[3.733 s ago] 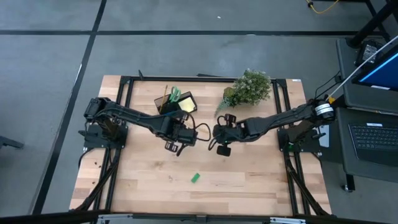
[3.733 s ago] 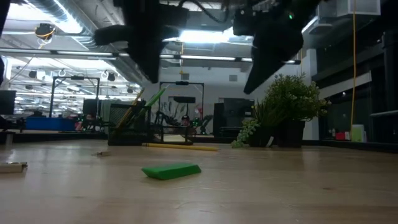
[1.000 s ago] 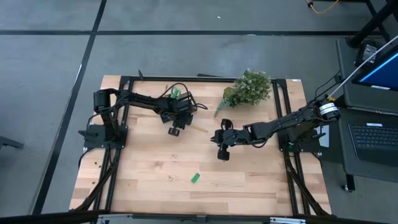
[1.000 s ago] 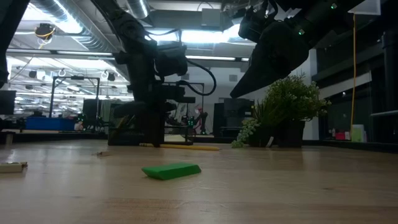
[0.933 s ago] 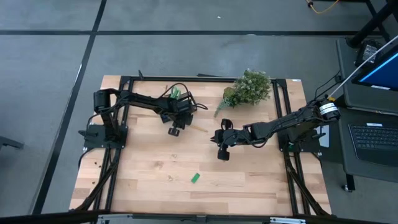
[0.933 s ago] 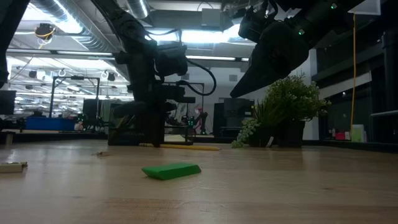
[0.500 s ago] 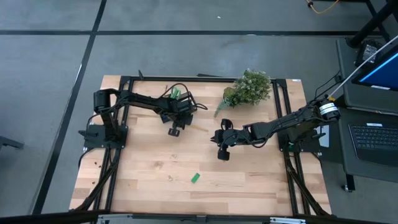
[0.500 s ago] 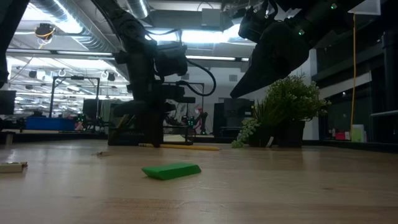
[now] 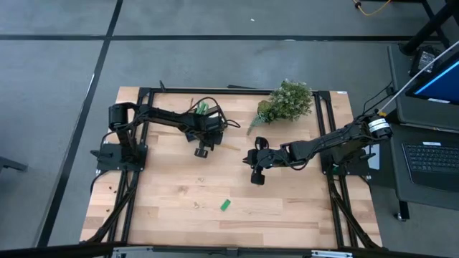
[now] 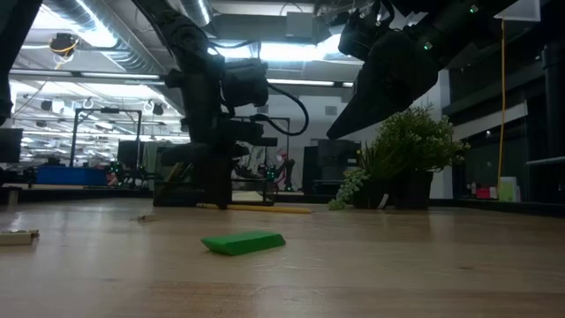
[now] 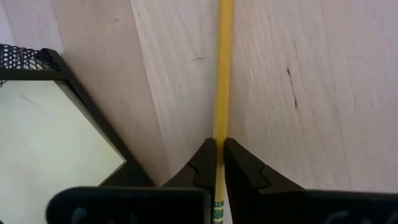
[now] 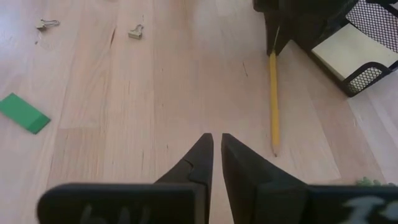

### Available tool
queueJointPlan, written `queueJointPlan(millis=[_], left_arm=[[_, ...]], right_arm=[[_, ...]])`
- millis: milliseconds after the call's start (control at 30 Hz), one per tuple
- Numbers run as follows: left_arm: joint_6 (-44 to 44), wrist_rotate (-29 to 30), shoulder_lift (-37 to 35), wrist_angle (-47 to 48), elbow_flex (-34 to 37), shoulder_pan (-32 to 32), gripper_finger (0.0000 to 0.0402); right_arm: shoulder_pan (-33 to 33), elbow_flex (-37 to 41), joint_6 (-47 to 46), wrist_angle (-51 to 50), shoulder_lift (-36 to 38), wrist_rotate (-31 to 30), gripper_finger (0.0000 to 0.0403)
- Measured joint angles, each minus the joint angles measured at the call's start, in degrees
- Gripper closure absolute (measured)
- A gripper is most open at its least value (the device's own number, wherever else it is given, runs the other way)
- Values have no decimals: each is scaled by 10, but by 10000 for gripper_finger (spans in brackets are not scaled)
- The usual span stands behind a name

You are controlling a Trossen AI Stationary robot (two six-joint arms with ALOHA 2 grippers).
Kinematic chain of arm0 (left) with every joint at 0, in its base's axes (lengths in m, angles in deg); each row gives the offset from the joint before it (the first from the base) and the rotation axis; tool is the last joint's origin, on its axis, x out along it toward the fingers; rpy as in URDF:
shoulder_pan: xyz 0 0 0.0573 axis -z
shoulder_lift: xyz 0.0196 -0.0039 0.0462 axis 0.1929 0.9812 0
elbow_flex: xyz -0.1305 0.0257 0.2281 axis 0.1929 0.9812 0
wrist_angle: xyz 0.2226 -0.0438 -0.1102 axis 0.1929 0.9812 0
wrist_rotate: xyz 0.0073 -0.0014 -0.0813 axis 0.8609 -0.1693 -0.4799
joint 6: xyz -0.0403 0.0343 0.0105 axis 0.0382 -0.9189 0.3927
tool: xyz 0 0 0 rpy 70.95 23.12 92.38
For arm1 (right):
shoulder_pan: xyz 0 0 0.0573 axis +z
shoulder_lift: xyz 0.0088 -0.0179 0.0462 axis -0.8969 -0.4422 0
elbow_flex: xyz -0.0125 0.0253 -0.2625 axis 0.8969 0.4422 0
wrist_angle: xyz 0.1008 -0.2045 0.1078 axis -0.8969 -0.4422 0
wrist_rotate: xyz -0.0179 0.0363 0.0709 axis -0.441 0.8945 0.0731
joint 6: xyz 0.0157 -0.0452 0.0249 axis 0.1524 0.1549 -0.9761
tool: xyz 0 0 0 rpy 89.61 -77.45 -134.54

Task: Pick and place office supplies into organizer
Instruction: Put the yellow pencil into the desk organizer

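Where the left hand [image 11: 216, 163] comes down beside the organizer [image 9: 203, 118], we see its two fingers [image 11: 202, 163] pressed together on a yellow pencil [image 11: 222, 74], which lies flat on the table [image 9: 165, 193] and runs straight out ahead of the fingertips. Just to one side of that hand sits a corner of the organizer, its black mesh wall around a compartment that holds the pale yellow sticky-note pad [image 11: 50, 149]. From above we place this hand at the near side of the organizer, with green scissor handles [image 9: 203, 108] sticking up out of the box behind it.

The right hand [image 12: 216, 149] hangs above the table with its fingers closed together and nothing between them. Ahead of it and a little to one side lies the same pencil, whose far end reaches the left hand next to the organizer. Well off to its other side we see the small green block [image 12: 23, 113] flat on the wood, apart from everything else. Farther ahead of the right hand, two small metal clips [image 12: 134, 31] rest on the table. In the level view the green block lies in the foreground, the pencil lies behind it, and the leafy plant [image 10: 410, 155] stands at the table's far side, beyond the right hand.
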Motion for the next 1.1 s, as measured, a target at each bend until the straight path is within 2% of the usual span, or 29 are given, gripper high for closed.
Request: queueJointPlan(millis=[200,500,633,767,900,1100], left_arm=[[2,7,-23,33,-30,3,388],[34,12,-41,66,-34,28,388],[59,23,-41,83,-34,41,388],[69,31,-46,100,-34,54,387],[71,31,-54,96,-35,66,387],[86,31,-73,99,-35,78,387]], right_arm=[[0,0,0,13,0,0,367],[0,-1,2,65,0,0,367],[1,-24,69,66,-1,19,367],[2,-51,96,69,-18,25,366],[1,-81,132,61,-53,23,340],[1,-125,166,32,-108,-33,267]])
